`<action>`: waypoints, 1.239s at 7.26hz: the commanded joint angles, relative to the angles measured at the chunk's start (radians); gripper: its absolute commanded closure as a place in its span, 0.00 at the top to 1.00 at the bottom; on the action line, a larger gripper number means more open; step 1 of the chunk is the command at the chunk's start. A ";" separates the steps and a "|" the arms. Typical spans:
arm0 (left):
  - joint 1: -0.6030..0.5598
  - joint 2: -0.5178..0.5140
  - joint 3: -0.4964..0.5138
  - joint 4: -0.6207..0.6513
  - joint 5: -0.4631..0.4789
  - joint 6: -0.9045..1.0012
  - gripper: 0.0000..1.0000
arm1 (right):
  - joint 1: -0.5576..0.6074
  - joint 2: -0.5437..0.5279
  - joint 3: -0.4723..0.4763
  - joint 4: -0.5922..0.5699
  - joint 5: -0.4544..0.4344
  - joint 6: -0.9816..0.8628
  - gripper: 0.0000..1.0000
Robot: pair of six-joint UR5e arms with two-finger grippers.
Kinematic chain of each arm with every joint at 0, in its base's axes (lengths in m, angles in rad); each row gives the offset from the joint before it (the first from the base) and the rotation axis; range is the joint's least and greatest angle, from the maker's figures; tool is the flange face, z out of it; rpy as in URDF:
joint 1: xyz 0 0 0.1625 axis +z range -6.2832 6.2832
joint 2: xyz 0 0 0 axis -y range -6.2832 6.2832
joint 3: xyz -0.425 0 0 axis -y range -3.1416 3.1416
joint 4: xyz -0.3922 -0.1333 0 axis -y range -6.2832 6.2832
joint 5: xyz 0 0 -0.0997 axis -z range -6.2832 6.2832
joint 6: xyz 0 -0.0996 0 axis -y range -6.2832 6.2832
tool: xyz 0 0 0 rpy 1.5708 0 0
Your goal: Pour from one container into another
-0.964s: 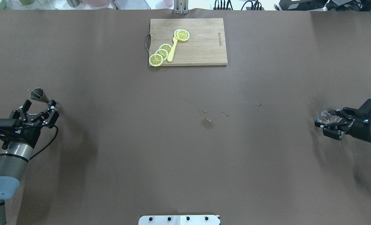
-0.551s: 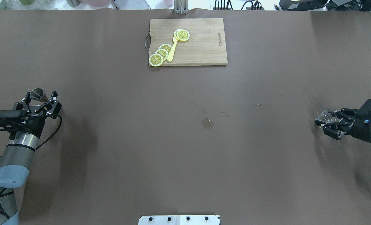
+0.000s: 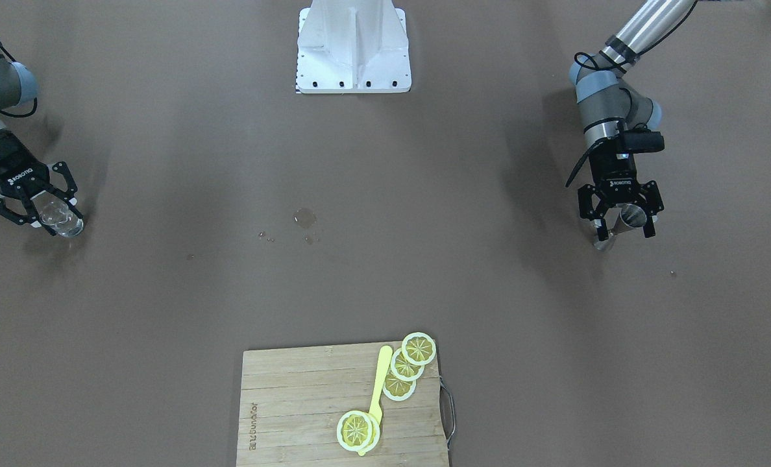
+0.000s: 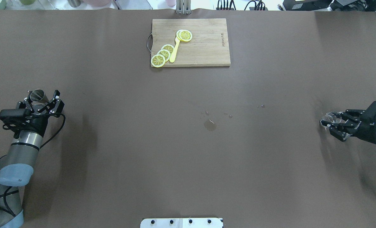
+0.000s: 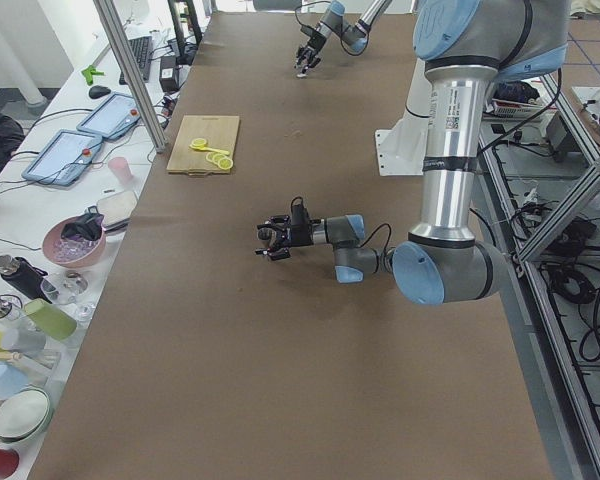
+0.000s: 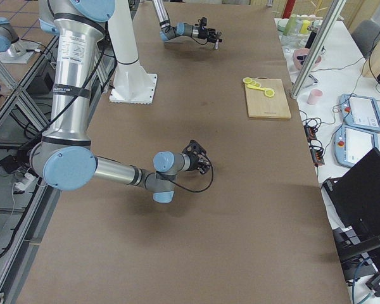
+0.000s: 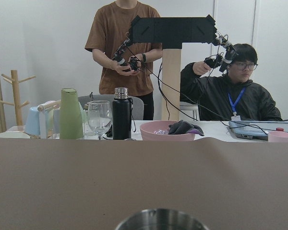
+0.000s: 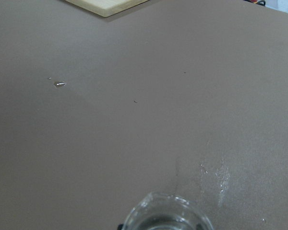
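Steel jigger (image 4: 37, 95) upright on brown worktop (image 4: 188, 164), far out at robot's left end, wide mouth up. Left gripper (image 4: 42, 96) low and level behind it, jaws spread wide, one either side of the cone. Gap well broader than the rim, so released, not gripping. Side-on approach probably chosen to take the body near the waist and leave the mouth free for tipping. Rim just visible, level, at bottom edge of left wrist view; contents not readable.

Clear glass cup (image 3: 62, 224) standing at opposite end, well apart from jigger. Right gripper (image 4: 332, 123) likewise low, jaws about half open, closed on the cup near the tips; most likely gripping the glass. Something glinting inside in right wrist view, too faint to name.

Wet patch (image 4: 209, 125) and stray droplets mid-worktop, between the two vessels: likely meeting point for the pour. Judged stage: jigger grasp not yet made, nothing lifted. Next: close on jigger, carry both inward, keep jigger level till over cup. Risk: narrow-waisted steel slipping or tilting in the pinch; glass slick.

Wooden board (image 4: 207, 47) with lemon slices (image 4: 184, 35) at far edge, away from both arms
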 commanded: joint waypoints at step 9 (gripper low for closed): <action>0.015 -0.003 0.034 0.003 0.004 -0.061 0.42 | 0.336 0.209 0.329 -0.682 0.575 -0.180 0.00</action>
